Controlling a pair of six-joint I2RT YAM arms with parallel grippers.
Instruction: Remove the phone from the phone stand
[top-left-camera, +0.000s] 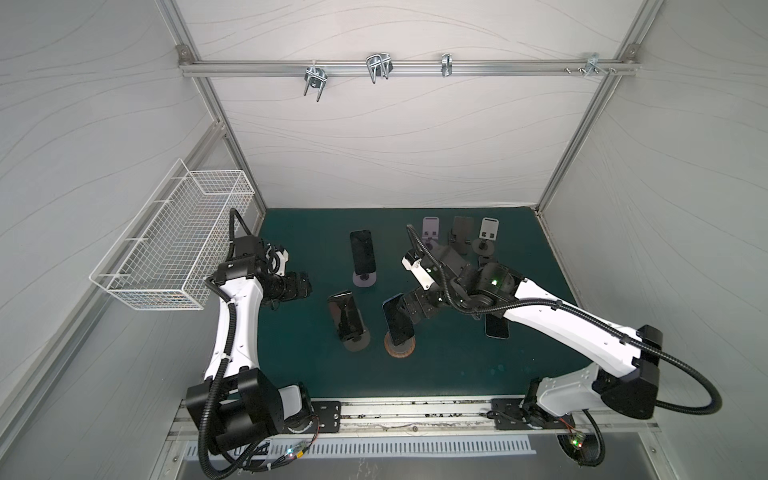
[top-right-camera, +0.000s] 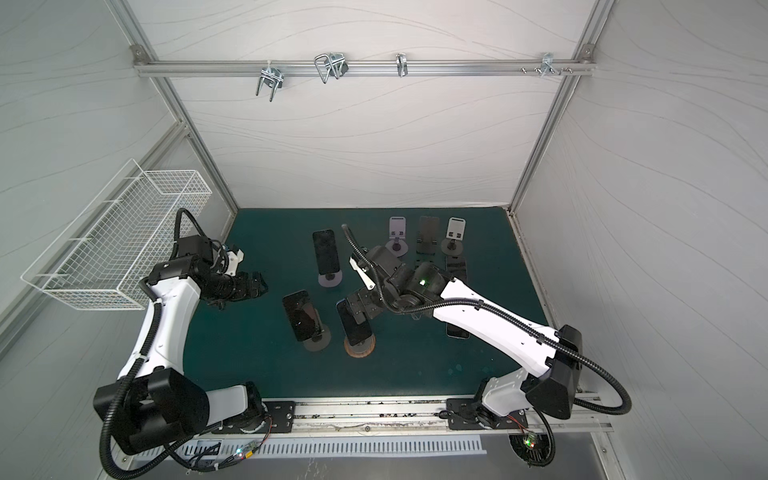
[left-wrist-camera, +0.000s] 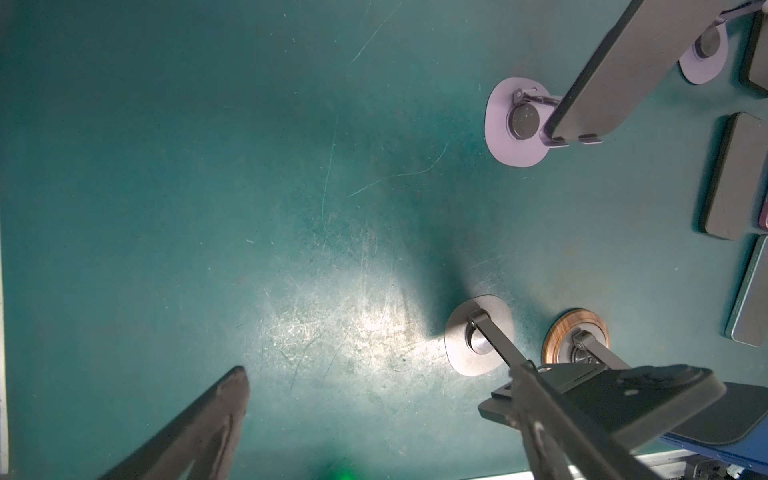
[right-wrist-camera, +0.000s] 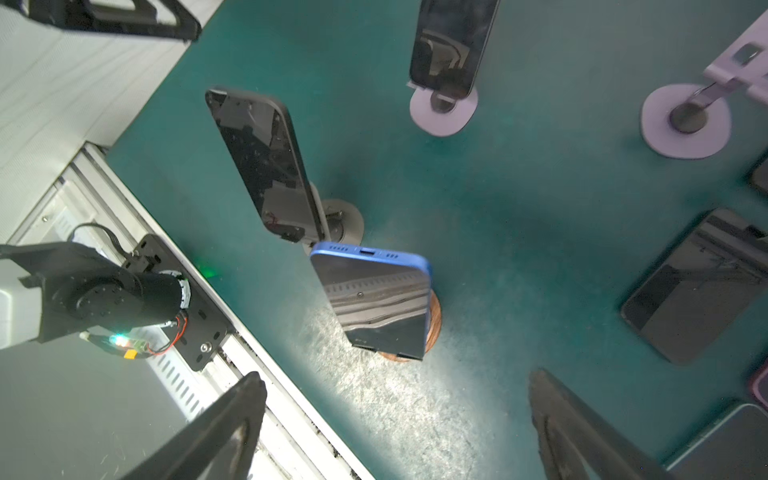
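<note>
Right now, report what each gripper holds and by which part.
Nothing is held. The right gripper is open, with the blue phone ahead of it on its stand. The left gripper is open and empty.

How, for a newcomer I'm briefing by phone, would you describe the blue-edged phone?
On the green mat, three phones stand propped on stands near the middle. The blue-edged phone is the front-right one; it alone has a blue frame and a wood-rimmed stand base.
</note>
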